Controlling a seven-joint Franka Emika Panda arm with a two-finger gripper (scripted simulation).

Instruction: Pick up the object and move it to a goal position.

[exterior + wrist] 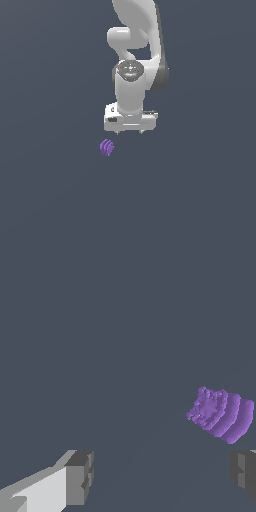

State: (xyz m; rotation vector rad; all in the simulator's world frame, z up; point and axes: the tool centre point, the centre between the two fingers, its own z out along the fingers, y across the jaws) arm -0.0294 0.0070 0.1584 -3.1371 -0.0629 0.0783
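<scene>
The object is a small purple lump (106, 147) with several parallel ridges, lying on the dark grey floor. In the exterior view it sits just below and to the left of my white gripper (129, 132), apart from it. My gripper points down and stands open and empty, its short fingertips (118, 132) spread wide. In the wrist view the purple lump (221, 414) lies off to one side, close to one grey fingertip (243, 472) and outside the gap between the fingers; my gripper (162, 476) holds nothing.
A plain dark grey floor (60, 200) fills both views. The white arm (135, 45) rises behind the gripper. Nothing else shows, and no goal marker is visible.
</scene>
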